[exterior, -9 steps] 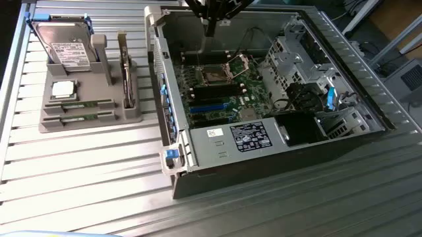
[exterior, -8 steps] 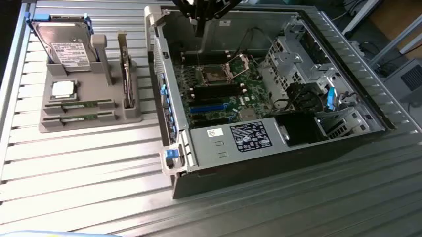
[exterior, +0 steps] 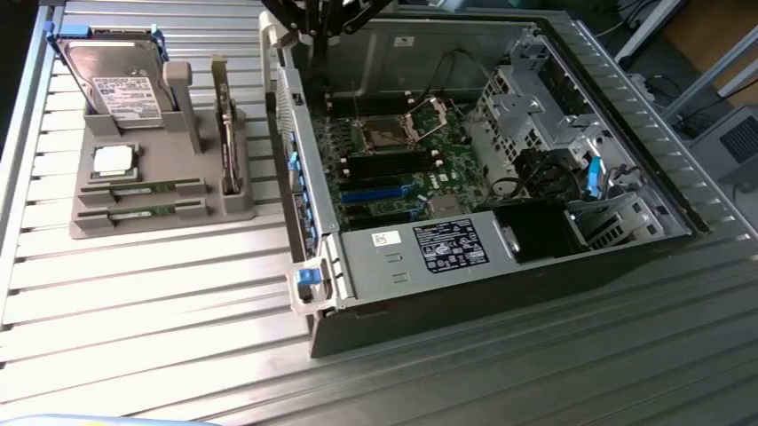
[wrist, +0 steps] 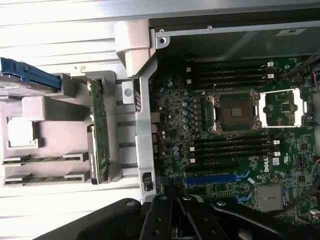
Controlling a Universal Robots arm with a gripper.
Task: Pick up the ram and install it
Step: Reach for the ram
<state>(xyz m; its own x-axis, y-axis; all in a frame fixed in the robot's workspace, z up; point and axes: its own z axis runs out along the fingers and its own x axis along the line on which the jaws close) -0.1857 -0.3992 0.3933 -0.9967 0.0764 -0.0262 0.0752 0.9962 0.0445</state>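
An open computer case (exterior: pixel 391 266) lies on a ribbed metal table (exterior: pixel 142 328). At the exterior view's left, just beside the case, stands a grey holder (exterior: pixel 83 226). It carries a hard drive (exterior: pixel 116 75), a square silver processor (exterior: pixel 114 160) and an upright green card (exterior: pixel 225 124). One ram stick (exterior: pixel 142 188) lies flat in a slot of the holder, and a second ram stick (exterior: pixel 142 213) lies just beside it. The black gripper (wrist: pixel 182 212) hangs over the green circuit board (wrist: pixel 300 150) inside the case. Its fingers are together and hold nothing, well apart from both sticks. Long black memory slots (wrist: pixel 230 145) run beside the processor socket (wrist: pixel 232 111).
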